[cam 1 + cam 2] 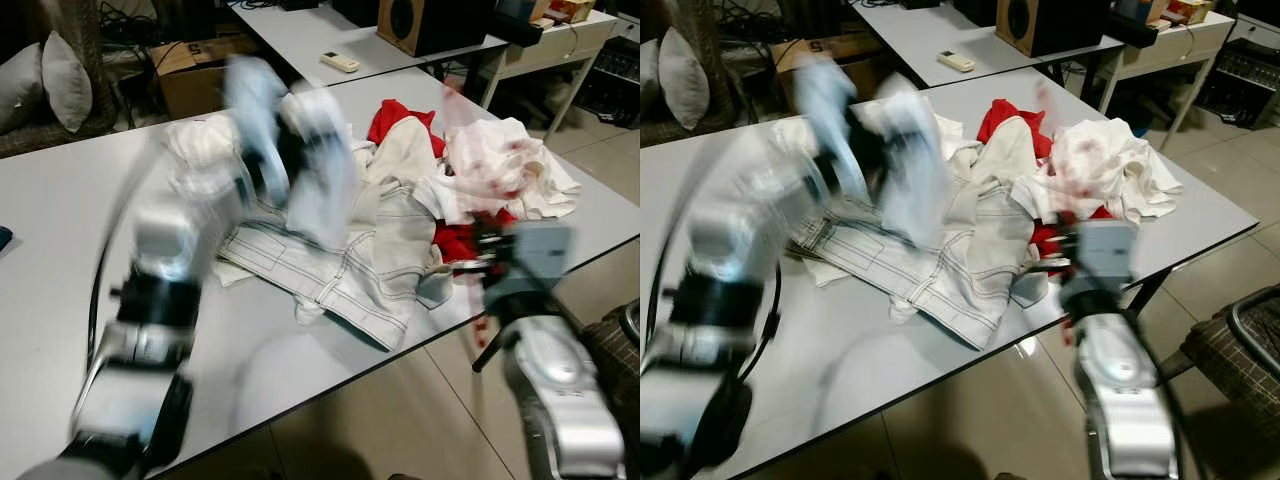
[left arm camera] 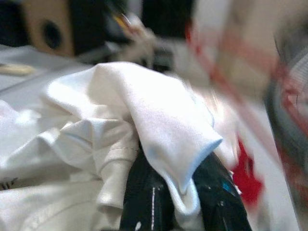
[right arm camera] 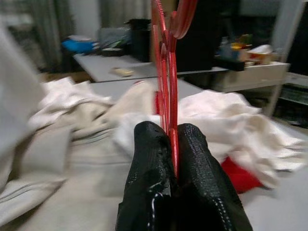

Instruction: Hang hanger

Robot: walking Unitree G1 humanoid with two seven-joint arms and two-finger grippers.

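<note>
Scene: a grey table [image 1: 60, 330] is carrying a heap of clothes; head views are smearing with motion blur.
Left gripper [image 2: 178, 192]: its two black fingers [image 2: 144, 192] are pinching a fold of white garment [image 2: 159, 125] between them, the cloth draping over and down between the tips. In the head views the left arm is reaching in over the table, and the white cloth [image 1: 300, 160] is hanging raised above the heap, badly blurred.
Right gripper [image 3: 172, 159]: fingers are pressing together on a red hanger [image 3: 166, 72], with no gap showing other than the hanger's thin bars. The hanger is standing up from the fingertips, its hook curving off the upper edge of the wrist view.
Hanger position: it is sitting in the right gripper, at the near right edge of the table, above the clothes; in the left eye view it is showing as a faint red streak [image 1: 470, 150].
Right arm [image 1: 560, 390]: it is coming in from the near right, beside the table edge.
Heap: pale jeans with dark seams [image 1: 370, 270] are lying nearest; a red garment [image 1: 395, 115] is lying behind; a white garment is lying to the right.
Background: a second table is holding a remote control [image 1: 340, 62] and a wooden speaker [image 1: 405, 22]; a cardboard box [image 1: 195, 70] is sitting on the floor behind.
</note>
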